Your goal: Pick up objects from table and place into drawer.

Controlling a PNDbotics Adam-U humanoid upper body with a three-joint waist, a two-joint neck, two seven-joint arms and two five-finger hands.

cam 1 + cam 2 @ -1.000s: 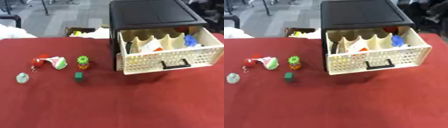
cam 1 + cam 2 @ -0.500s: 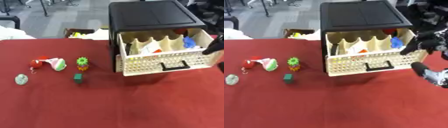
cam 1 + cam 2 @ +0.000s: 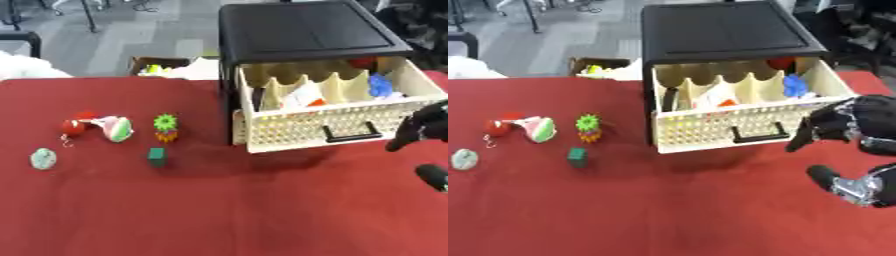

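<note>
Several small toys lie on the red table's left side: a red ball (image 3: 73,126), a pink and green slice-shaped piece (image 3: 116,128), a green and orange spiky toy (image 3: 164,127), a dark green cube (image 3: 157,156) and a pale green lump (image 3: 43,158). The cream perforated drawer (image 3: 702,132) stands pulled out of the black cabinet (image 3: 721,27); a blue thing (image 3: 794,85), a red thing and a white and orange thing lie in its compartments. My right hand (image 3: 852,122) hovers open at the drawer's front right corner, holding nothing. The left hand does not show.
A cardboard box (image 3: 154,65) with yellow things sits behind the table's far edge, and white cloth (image 3: 22,70) shows at the far left. Red tablecloth (image 3: 219,210) stretches across the front. Chairs and grey floor lie beyond.
My right hand has come in from the right edge and dropped lower, to the drawer's front right corner. The toys and the drawer have not moved.
</note>
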